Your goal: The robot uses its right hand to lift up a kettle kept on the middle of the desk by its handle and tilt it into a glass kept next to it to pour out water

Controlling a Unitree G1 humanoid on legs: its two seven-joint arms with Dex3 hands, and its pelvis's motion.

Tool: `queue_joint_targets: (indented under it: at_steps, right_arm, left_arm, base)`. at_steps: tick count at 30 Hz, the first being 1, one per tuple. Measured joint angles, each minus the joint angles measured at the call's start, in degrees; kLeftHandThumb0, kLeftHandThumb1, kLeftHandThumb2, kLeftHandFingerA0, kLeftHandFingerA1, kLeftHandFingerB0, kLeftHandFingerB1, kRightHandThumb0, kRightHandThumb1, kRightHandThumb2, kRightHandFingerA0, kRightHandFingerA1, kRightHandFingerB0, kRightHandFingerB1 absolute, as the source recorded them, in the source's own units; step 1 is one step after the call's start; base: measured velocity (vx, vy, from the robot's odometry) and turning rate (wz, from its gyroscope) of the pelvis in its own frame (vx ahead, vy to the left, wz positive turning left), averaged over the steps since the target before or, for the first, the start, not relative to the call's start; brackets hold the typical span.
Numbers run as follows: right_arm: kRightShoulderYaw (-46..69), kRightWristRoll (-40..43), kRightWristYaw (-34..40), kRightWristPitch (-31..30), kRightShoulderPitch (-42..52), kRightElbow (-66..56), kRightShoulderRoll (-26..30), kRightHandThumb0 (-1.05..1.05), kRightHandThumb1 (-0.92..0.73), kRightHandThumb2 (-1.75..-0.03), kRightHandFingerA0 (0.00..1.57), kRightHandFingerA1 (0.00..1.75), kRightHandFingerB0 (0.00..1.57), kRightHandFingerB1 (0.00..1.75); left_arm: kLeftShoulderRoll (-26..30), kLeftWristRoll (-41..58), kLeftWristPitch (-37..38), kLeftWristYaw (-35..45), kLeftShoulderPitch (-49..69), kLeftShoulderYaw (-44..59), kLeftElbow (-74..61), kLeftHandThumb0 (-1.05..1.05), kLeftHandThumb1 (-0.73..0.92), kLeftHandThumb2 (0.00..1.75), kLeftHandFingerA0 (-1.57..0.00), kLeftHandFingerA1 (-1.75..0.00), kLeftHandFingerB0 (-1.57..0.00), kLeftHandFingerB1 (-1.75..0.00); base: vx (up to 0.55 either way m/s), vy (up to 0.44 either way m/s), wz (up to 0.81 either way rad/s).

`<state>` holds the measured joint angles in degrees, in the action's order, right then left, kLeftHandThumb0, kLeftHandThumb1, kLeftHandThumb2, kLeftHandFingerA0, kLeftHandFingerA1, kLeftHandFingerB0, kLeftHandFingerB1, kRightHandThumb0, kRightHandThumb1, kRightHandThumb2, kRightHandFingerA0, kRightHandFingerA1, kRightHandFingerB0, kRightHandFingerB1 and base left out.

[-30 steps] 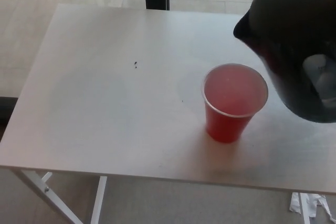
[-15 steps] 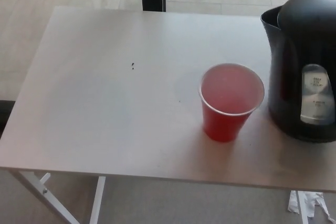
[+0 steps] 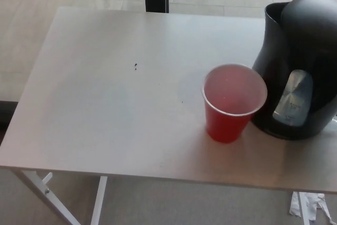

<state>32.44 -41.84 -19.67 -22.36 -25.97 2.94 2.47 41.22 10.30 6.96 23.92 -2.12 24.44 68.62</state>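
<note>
A: Kettle (image 3: 297,67) first, since no hand shows. Neither the right nor the left hand is anywhere in the head view, so whether either is open, closed or holding something can't be told.

B: Where does it sit?

A: Right side of the tabletop (image 3: 105,109), mid-depth, its right flank cut off by the picture edge. Black body, domed lid, spout at the far left of its top. It seems to lean a little, and whether its base rests flat I can't tell. A pale water-level window faces the near side.

B: And the handle?

A: Not visible. My guess is it lies on the right, out of frame. That's the place to grip: a stiff loop, rigid plastic, fingers wrapped through it.

B: How will it carry?

A: Judging by bulk, fairly heavy if it holds water, with the weight shifting toward the spout once tilted. The smooth shell looks slippery, so the body is a poor hold.

B: The glass?

A: Actually a red plastic cup (image 3: 234,103), just left of the kettle, touching it or nearly so. Light and thin-walled, so a nudge from the kettle could tip it. Its inside looks pinkish, but whether there is liquid in it I can't say.
</note>
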Motion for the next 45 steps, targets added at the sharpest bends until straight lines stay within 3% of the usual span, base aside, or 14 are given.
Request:
queue_joint_targets:
  at_steps: [1,2,3,4,6,7,8,9,10,11,25,45]
  right_arm:
    - [0.4,0.9,1.0,0.8,0.7,-0.1,-0.3,-0.23,-0.48,-1.22,1.25,1.38,0.96,1.17]
    - [0.6,1.7,1.8,1.4,1.4,-0.2,-0.3,-0.23,-0.45,-1.10,1.14,1.53,0.89,1.06]
    - [0.7,2.5,2.8,2.1,2.3,-0.4,-0.3,-0.27,-0.67,-0.71,0.89,1.57,0.69,0.73]
    - [0.7,3.3,3.5,2.5,3.0,-0.6,-0.3,-0.30,-0.65,-0.62,0.79,1.50,0.51,0.51]
    - [0.7,4.9,4.7,3.1,4.2,-0.9,-0.2,-0.30,-0.65,-0.62,0.79,1.50,0.51,0.51]
    - [0.7,5.8,5.1,3.2,4.8,-1.0,-0.1,-0.41,-0.63,-0.59,0.51,0.93,0.21,0.30]
    - [0.7,6.4,5.1,3.4,5.2,-1.1,0.1,-0.53,-0.50,-0.79,0.35,0.65,0.04,0.28]
    - [0.7,7.4,4.9,3.8,5.7,-1.2,0.6,-0.69,-0.44,-0.81,0.00,0.23,0.00,0.10]
    - [0.6,7.7,4.7,3.9,5.9,-1.2,0.8,-0.85,-0.51,-0.84,0.00,0.04,0.00,0.00]
    - [0.4,9.0,4.1,4.2,6.7,-1.2,1.8,-0.80,-0.48,-0.78,0.00,0.00,0.00,0.00]
    - [-5.8,20.2,-4.4,5.1,13.9,-1.2,11.2,-0.80,-0.48,-0.78,0.00,0.00,0.00,0.00]
    - [-11.5,30.0,-3.6,5.4,16.0,-0.8,16.4,-0.80,-0.48,-0.78,0.00,0.00,0.00,0.00]
  left_arm:
    - [-0.2,0.0,0.0,0.0,0.0,0.1,0.0,-0.81,0.92,0.72,-0.53,-0.49,-0.37,-0.40]
    - [-0.3,0.0,0.0,0.0,0.0,0.2,0.0,-0.81,0.92,0.72,-0.53,-0.49,-0.36,-0.40]
    - [-0.4,0.1,0.0,0.0,0.0,0.4,0.0,-0.80,0.92,0.73,-0.53,-0.49,-0.37,-0.40]
    - [-0.4,0.1,0.0,0.0,0.1,0.5,0.0,-0.81,0.92,0.74,-0.54,-0.49,-0.36,-0.40]
    - [-0.4,0.1,0.0,0.0,0.2,0.7,0.0,-0.81,0.92,0.74,-0.54,-0.49,-0.36,-0.40]
    - [-0.4,0.1,0.0,0.0,0.3,0.8,0.0,-0.77,0.76,1.13,-0.51,-0.60,-0.35,-0.53]
    - [-0.4,0.1,0.0,0.0,0.3,0.8,0.0,-0.77,0.76,1.13,-0.51,-0.60,-0.35,-0.53]
    - [-0.4,0.1,0.0,0.0,0.4,0.8,0.0,-0.77,0.76,1.14,-0.50,-0.60,-0.33,-0.53]
    - [-0.4,0.1,0.0,0.0,0.4,0.8,0.0,-0.77,0.75,1.13,-0.50,-0.60,-0.33,-0.53]
    - [-0.4,0.1,0.0,0.0,0.4,0.8,0.0,-0.77,0.75,1.13,-0.50,-0.60,-0.33,-0.53]
    - [-0.5,0.1,0.0,0.0,0.9,1.2,0.1,-0.77,0.75,1.13,-0.50,-0.60,-0.33,-0.53]
    - [-0.5,0.5,0.0,0.0,1.1,1.4,1.0,-0.77,0.75,1.13,-0.50,-0.60,-0.33,-0.53]
  base:
    - [0.00,0.000,0.00]
    - [0.00,0.000,0.00]
    - [0.00,0.000,0.00]
    - [0.00,0.000,0.00]
    - [0.00,0.000,0.00]
    - [0.00,0.000,0.00]
    - [0.00,0.000,0.00]
    - [0.00,0.000,0.00]
    - [0.00,0.000,0.00]
    - [0.00,0.000,0.00]
    - [0.00,0.000,0.00]
    - [0.00,0.000,0.00]
